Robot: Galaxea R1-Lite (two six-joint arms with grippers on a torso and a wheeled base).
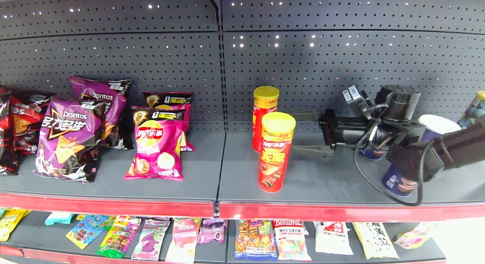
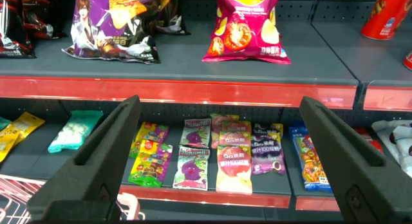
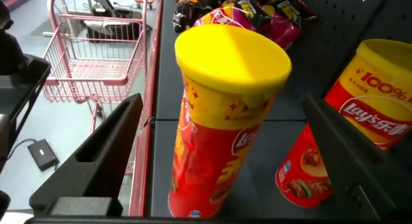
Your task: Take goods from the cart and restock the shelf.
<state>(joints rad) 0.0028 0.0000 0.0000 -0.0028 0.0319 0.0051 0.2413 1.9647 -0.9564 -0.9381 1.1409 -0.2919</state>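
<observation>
Two red chip cans with yellow lids stand on the upper grey shelf (image 1: 326,180). The front can (image 1: 276,154) is near the shelf's edge and the back can (image 1: 264,114) is behind it. My right gripper (image 1: 294,132) is open, level with the front can, its fingertips just at the can's right side. In the right wrist view the front can (image 3: 225,121) stands between the spread fingers (image 3: 106,153) without being clamped, and the back can (image 3: 360,121) is beside it. My left gripper (image 2: 215,153) hangs open and empty below, facing the lower shelf. A pink wire cart (image 3: 96,56) stands on the floor.
Purple, magenta and dark chip bags (image 1: 75,135) fill the shelf's left half. Blue chip cans stand on the right, behind my right arm. Flat candy packets (image 2: 232,156) lie along the lower shelf. The red shelf lip (image 1: 303,211) runs along the front.
</observation>
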